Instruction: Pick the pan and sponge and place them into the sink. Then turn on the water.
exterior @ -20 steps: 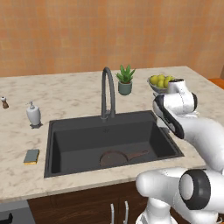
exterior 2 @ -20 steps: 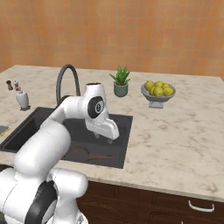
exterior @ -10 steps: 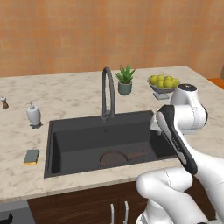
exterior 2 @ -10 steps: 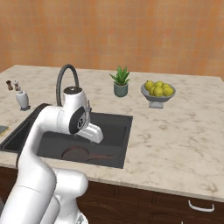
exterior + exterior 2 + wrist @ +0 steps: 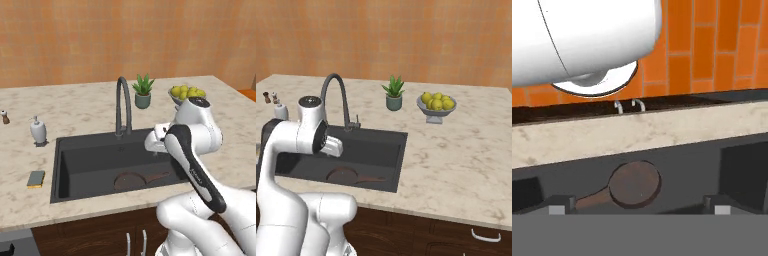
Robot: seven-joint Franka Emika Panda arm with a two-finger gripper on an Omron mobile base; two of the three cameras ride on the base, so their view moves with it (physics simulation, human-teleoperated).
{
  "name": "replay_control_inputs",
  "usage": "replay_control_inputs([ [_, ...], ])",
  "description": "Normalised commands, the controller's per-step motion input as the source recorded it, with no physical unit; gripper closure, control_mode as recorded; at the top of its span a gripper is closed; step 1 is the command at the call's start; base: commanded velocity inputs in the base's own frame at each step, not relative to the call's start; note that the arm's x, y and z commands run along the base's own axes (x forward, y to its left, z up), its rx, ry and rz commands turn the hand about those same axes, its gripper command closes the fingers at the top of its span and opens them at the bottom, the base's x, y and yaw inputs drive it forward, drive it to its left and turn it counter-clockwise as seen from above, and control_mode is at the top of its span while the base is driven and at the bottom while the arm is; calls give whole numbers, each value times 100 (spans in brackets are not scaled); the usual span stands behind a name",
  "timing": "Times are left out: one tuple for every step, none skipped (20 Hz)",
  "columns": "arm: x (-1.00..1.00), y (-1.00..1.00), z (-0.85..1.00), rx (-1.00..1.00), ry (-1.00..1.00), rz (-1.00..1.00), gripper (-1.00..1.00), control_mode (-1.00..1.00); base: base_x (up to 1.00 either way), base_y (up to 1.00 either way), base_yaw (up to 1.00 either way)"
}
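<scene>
Your arm has swung left across the last second, from the bench's right side to hang over the right part of the sink (image 5: 65,165), and the gripper (image 5: 156,141) is released with its fingers spread wide and empty. Read that as the pan step being finished: the pan (image 5: 131,180) lies flat on the sink floor near the front wall, its handle pointing toward the right wall. From the hand view you look down on the pan (image 5: 635,184) between the two finger tips, with nothing between them.

The sponge (image 5: 36,178) is the next job. It sits on the bench just beside the sink's left rim, toward the front edge, well apart from the gripper, so expect a long reach leftward. The faucet (image 5: 122,106) stands at the middle of the back rim, and no water runs.

The bench (image 5: 85,107) is pale marble under an orange brick wall. A soap pump (image 5: 38,131) stands left of the sink, while a potted plant (image 5: 143,92) and a fruit bowl (image 5: 186,93) stand toward the back right.
</scene>
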Motion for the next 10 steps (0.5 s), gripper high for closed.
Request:
replay_control_inputs([
  [0,100,58,0,0,24,-100,-100,0,0,0],
  [0,100,52,0,0,22,-100,-100,0,0,0],
  [3,100,44,0,0,19,-100,-100,0,0,0],
  [0,100,38,0,0,16,-100,-100,0,0,0],
  [0,100,22,0,0,13,-100,-100,0,0,0],
  [0,100,14,-2,0,11,-100,-100,0,0,0],
  [0,100,3,-2,0,10,-100,-100,0,0,0],
  [0,100,0,-3,0,9,-100,-100,0,0,0],
  [3,100,0,-5,0,10,-100,-100,0,0,0],
  [1,100,0,-7,0,11,-100,-100,0,0,0],
])
